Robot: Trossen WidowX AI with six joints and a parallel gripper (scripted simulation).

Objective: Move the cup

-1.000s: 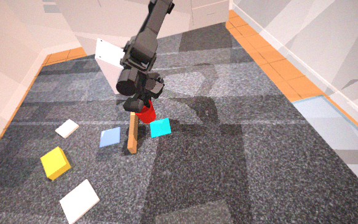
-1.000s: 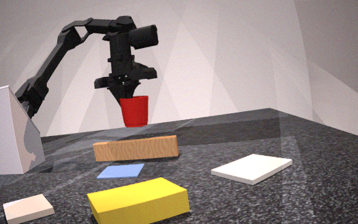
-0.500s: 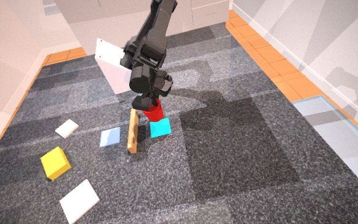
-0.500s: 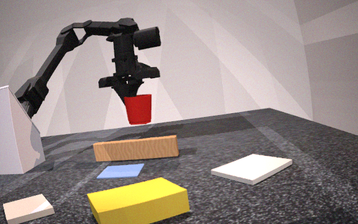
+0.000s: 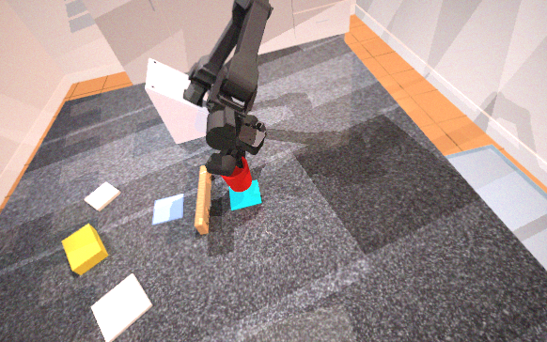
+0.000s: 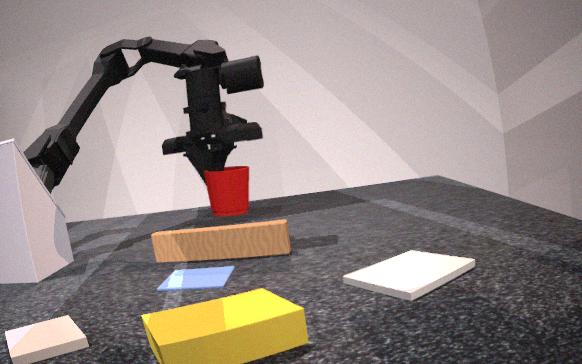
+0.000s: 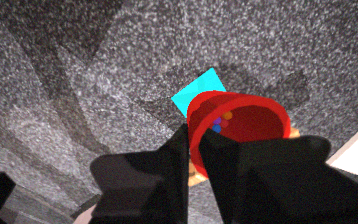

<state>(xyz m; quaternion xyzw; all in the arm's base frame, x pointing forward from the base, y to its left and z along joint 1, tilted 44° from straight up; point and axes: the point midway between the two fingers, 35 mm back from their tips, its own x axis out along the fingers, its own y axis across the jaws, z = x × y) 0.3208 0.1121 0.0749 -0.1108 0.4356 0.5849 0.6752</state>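
Above the cyan pad (image 5: 245,196), just past the wooden bar (image 5: 203,200): red cup (image 6: 228,190) hanging upright from the gripper (image 7: 195,145), near wall pinched between narrow fingers, one inside the rim, one outside. Marbles (image 7: 220,121) clustered low in the cup on the finger side. Cup base not yet touching, judging by the exterior view; pad lying under and slightly beyond the cup, away from the fingers. Probably calls for a short nudge outward, then a straight lowering, keeping level. Pale blue pad (image 5: 168,209) on the bar's other side, well apart
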